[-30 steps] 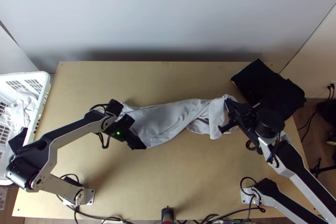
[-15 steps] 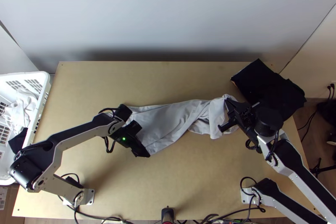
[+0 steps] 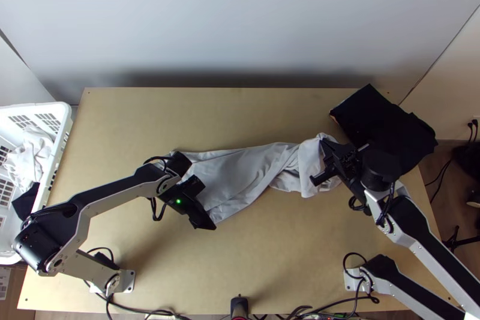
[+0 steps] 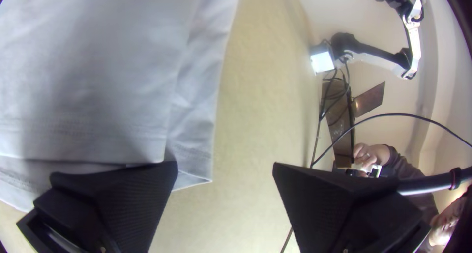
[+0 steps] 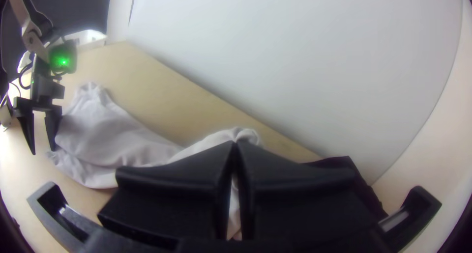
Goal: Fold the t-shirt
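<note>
having slid towards the near edge, the black left claw [image 4: 225, 167] gapes beside a corner of the pale grey cloth t-shirt [image 3: 237, 170], and should take both hem layers squarely. right of it, the long uneven strip crosses the light wooden surface [image 3: 270, 266] to the black right claw [image 5: 236, 145], clamped on the bunched end, which should hold firm.

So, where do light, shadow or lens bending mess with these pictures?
Top view: a dark shadow runs along the foot of the wall, behind the table. Left wrist view: a bright white patch glares, shadow dims part of the shirt, and the table's edge looks curved. Right wrist view: a green light glows, corners are dark.
</note>
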Robot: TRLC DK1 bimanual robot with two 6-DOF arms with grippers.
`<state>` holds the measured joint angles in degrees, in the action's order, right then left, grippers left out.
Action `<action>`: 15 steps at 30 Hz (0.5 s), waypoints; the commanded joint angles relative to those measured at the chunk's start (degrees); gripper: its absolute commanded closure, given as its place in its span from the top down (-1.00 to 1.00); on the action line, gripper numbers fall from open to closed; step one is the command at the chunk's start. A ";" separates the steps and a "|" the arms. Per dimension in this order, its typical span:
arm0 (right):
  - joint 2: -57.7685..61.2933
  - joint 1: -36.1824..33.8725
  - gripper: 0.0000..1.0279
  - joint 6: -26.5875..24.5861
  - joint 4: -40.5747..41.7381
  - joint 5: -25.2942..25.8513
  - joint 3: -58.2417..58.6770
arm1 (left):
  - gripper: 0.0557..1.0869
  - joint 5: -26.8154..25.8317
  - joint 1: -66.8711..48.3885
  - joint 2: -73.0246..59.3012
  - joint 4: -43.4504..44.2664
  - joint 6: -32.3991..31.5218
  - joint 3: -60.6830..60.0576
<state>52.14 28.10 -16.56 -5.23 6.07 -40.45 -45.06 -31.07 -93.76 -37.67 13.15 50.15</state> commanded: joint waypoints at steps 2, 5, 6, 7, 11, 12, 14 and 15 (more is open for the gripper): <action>1.03 0.03 -0.95 0.03 0.66 0.00 -0.16 | 0.91 0.15 -0.13 0.77 -5.92 2.41 0.91; 1.21 0.03 -0.95 0.03 1.02 0.00 -0.25 | 0.91 0.06 -0.13 1.21 -7.24 2.76 1.00; 1.30 -0.06 -0.95 0.03 1.02 0.00 -0.16 | 0.91 0.15 -0.13 1.38 -7.42 2.76 1.00; 1.39 0.03 -0.95 0.03 1.02 0.00 -0.07 | 0.91 0.06 -0.13 1.73 -7.51 2.76 1.00; 1.47 0.03 -0.95 0.12 1.46 0.00 0.37 | 0.91 0.06 -0.13 1.91 -7.42 2.76 1.27; 1.47 0.03 -0.95 0.21 1.72 0.00 0.46 | 0.91 0.06 -0.22 1.73 -7.07 2.67 1.35; 1.56 0.03 -0.95 0.30 1.72 0.00 0.54 | 0.90 0.06 -0.57 1.29 -5.92 2.50 1.44; 1.56 0.03 -0.95 0.38 1.72 0.00 0.54 | 0.90 0.06 -0.83 1.03 -5.31 2.41 1.53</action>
<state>53.45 28.10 -16.53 -3.90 6.04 -40.29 -44.97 -31.29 -92.25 -44.25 15.64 51.24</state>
